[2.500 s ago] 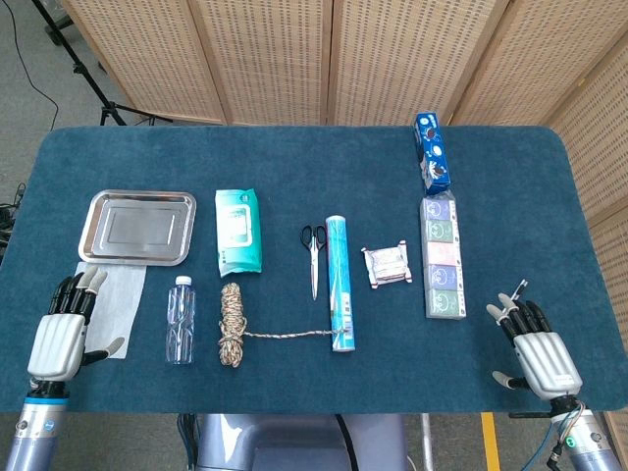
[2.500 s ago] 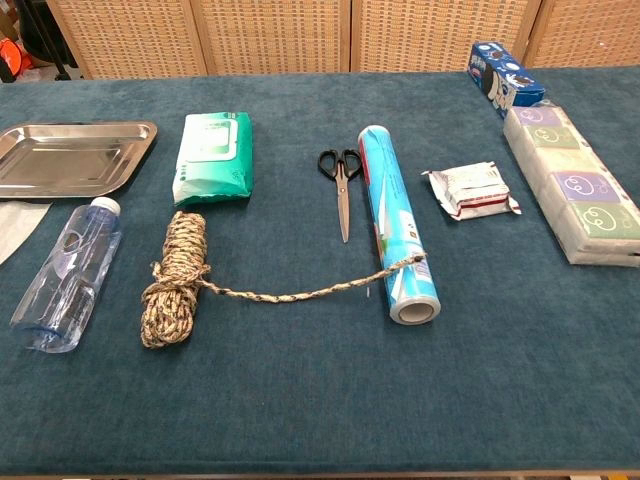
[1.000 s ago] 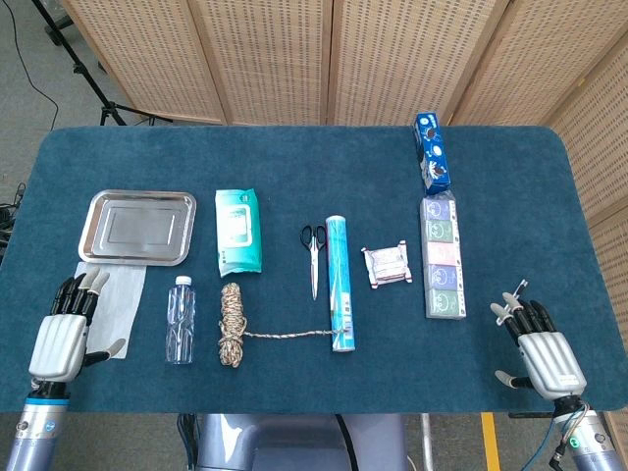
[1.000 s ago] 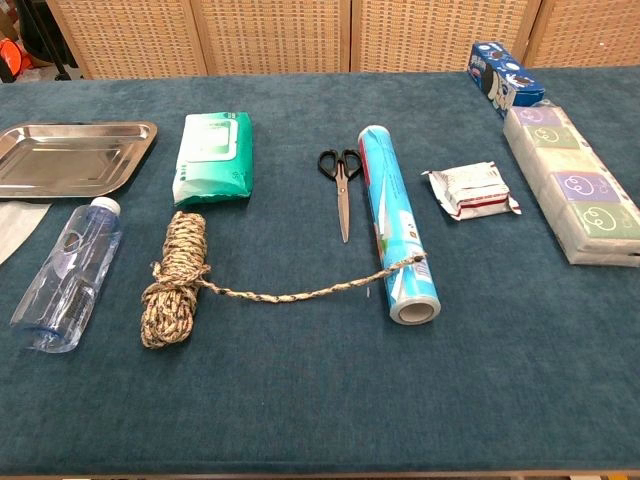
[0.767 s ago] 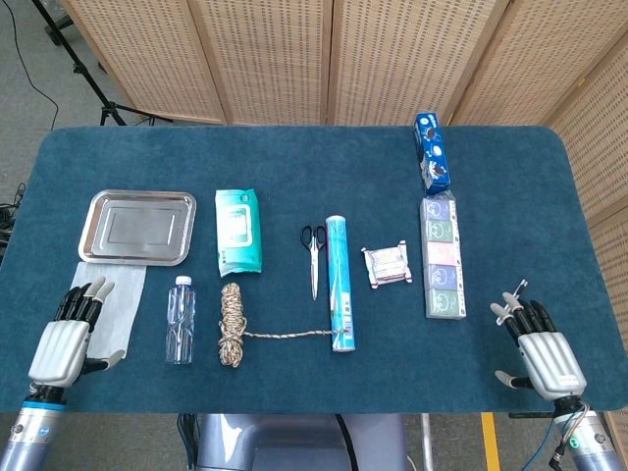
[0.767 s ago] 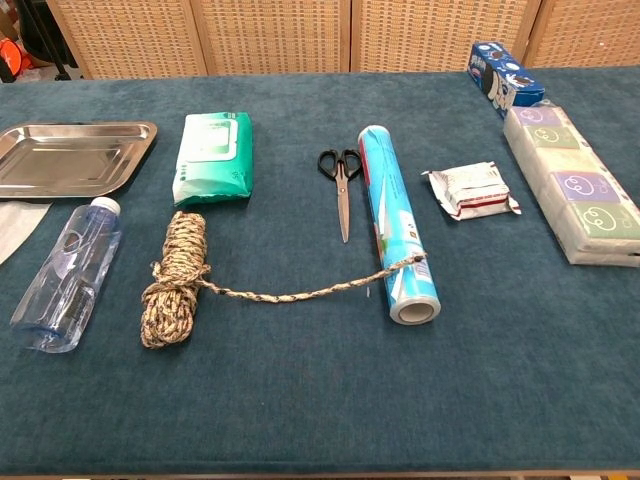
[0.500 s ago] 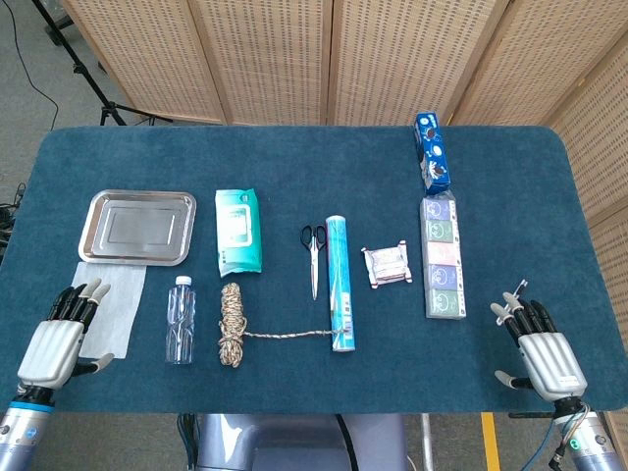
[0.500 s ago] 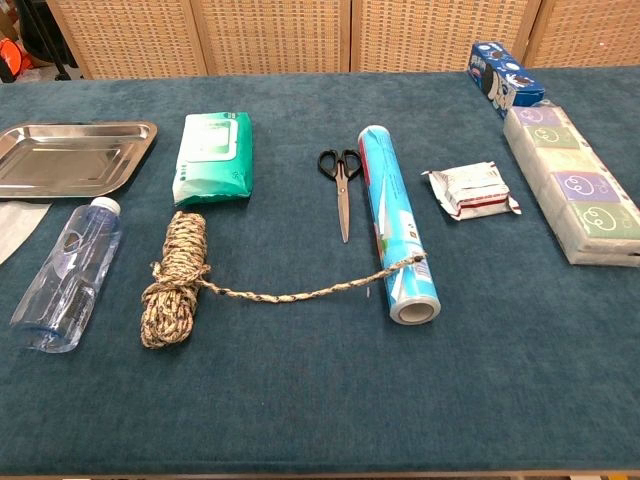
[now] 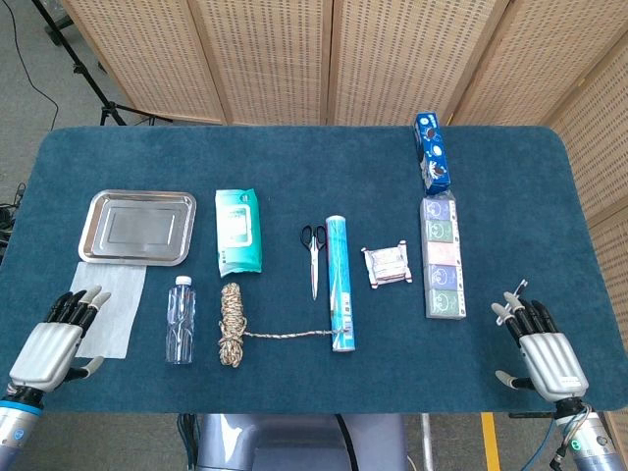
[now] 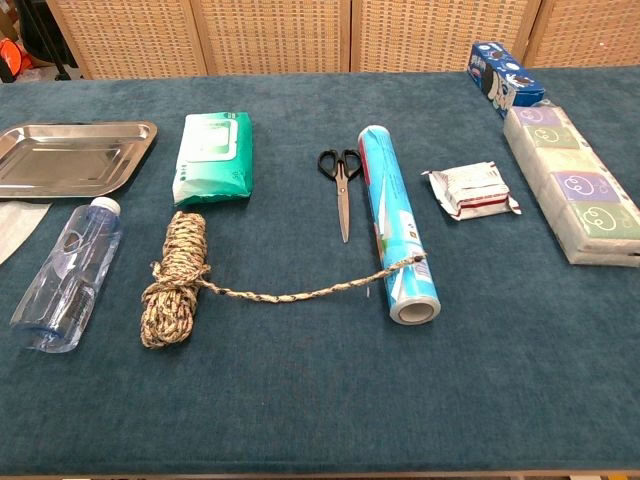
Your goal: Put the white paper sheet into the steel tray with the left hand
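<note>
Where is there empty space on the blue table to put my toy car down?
The far strip of the table, beyond the steel tray, wipes pack and scissors, is bare up to the blue box. The near edge between the rope and the right hand is bare too. The middle row is crowded.

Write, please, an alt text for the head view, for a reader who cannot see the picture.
Seen from above, the empty steel tray lies at the left of a blue table, with the white paper sheet flat just in front of it. The left hand rests open at the sheet's near left corner; the right hand is open at the table's near right corner.
</note>
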